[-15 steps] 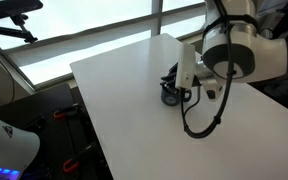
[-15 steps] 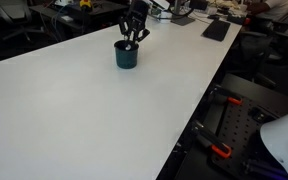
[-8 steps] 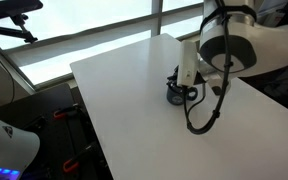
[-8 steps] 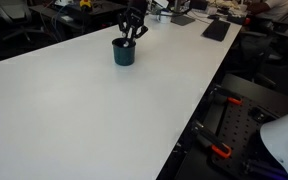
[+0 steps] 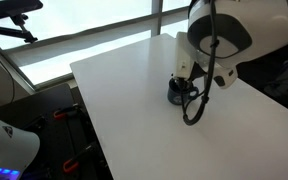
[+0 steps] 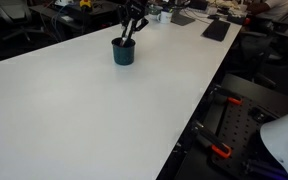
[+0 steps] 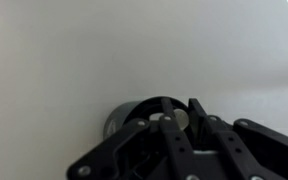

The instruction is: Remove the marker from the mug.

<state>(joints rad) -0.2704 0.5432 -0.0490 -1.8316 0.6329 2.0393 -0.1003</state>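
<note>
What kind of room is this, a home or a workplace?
Probably an office or lab: a long white table, a big bright window just beyond it, and what looks like a keyboard at the table's far end.

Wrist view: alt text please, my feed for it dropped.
The gripper comes in from the bottom edge, its dark linkages covering part of the round dark mug, which is seen from above. A plain white table fills the rest. This view shows the gripper holding a light object.
</note>
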